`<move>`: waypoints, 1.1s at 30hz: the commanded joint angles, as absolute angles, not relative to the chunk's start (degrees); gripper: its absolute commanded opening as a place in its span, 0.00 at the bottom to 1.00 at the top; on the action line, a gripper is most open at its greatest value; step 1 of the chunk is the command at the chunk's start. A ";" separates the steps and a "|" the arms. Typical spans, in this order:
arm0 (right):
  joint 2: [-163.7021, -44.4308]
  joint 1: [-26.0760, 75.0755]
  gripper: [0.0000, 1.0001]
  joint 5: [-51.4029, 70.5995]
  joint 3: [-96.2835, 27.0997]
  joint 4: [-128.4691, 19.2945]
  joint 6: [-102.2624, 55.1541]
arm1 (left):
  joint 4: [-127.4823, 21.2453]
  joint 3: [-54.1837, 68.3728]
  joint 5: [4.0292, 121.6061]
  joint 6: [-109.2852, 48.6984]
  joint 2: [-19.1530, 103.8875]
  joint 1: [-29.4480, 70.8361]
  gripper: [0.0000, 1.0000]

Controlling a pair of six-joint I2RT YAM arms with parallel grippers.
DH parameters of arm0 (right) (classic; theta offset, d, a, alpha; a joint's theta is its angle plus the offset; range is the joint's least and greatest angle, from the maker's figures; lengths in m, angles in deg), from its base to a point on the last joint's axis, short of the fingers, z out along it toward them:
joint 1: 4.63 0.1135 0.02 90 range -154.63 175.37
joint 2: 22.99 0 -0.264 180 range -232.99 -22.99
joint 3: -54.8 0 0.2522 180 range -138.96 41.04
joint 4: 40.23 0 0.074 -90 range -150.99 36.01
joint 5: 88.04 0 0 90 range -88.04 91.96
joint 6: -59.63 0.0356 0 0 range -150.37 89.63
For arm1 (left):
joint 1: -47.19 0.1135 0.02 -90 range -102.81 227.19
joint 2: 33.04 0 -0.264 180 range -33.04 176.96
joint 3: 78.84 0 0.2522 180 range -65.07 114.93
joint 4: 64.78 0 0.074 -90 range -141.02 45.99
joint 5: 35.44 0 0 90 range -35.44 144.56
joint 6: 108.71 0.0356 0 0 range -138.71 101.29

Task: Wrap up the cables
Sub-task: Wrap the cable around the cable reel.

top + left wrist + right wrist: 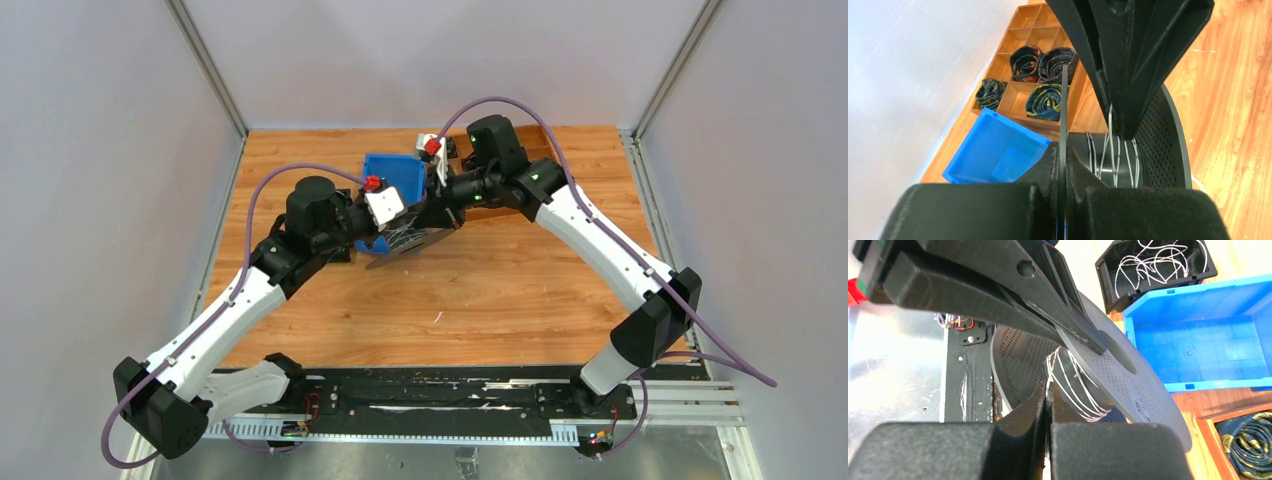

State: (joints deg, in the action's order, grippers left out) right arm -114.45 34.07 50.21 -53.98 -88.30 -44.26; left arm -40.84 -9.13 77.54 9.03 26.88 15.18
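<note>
Left wrist: whitish cables [1105, 155] loop the spool [1168, 145]; left tool [1062, 152] clamps its flange, right tool [1047, 390] pinches them.

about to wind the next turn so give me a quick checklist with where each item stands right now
1. left gripper clamped on spool flange: ok
2. right gripper shut: ok
3. cables wound on the hub: ok, a few turns
4. strand pinched in right gripper: cannot tell, it runs to the tips
5. loose cables in black box untangled: cannot tell
</note>
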 commanded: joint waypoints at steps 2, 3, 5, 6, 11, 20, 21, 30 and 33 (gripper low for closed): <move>-111.16 31.31 0.01 54.09 -52.35 -90.73 -51.86 | -40.71 -6.91 80.40 6.84 25.72 15.47 0.00; -111.14 31.18 0.01 54.16 -52.10 -91.48 -52.97 | -40.77 -6.83 81.02 6.49 25.75 15.67 0.00; -110.99 30.50 0.00 54.60 -51.34 -92.20 -54.54 | -41.08 -6.65 81.96 5.58 25.76 16.06 0.00; -110.77 30.11 0.01 54.86 -50.93 -92.32 -55.15 | -41.32 -6.56 82.44 4.83 25.76 16.37 0.00; -109.47 28.59 0.01 56.58 -48.30 -92.55 -58.57 | -42.11 -6.40 86.41 2.44 25.75 17.74 0.00; -109.78 27.35 0.01 59.46 -47.09 -95.56 -67.33 | -41.64 -4.87 93.75 0.81 26.94 18.28 0.00; -110.08 27.24 0.01 60.39 -47.49 -96.29 -68.46 | -41.27 -4.65 94.52 0.82 27.01 18.29 0.00; -110.01 26.40 0.01 62.27 -46.50 -99.13 -76.16 | -41.27 -4.57 99.12 0.24 26.82 19.65 0.00; -109.99 26.02 0.00 63.08 -45.68 -99.02 -76.75 | -42.00 -4.61 99.22 -0.37 27.03 19.98 0.00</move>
State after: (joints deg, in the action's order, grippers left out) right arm -110.51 27.51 61.00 -47.27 -97.15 -73.20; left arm -38.48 -6.92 96.45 0.77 27.28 19.21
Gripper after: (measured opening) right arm 0.008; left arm 0.042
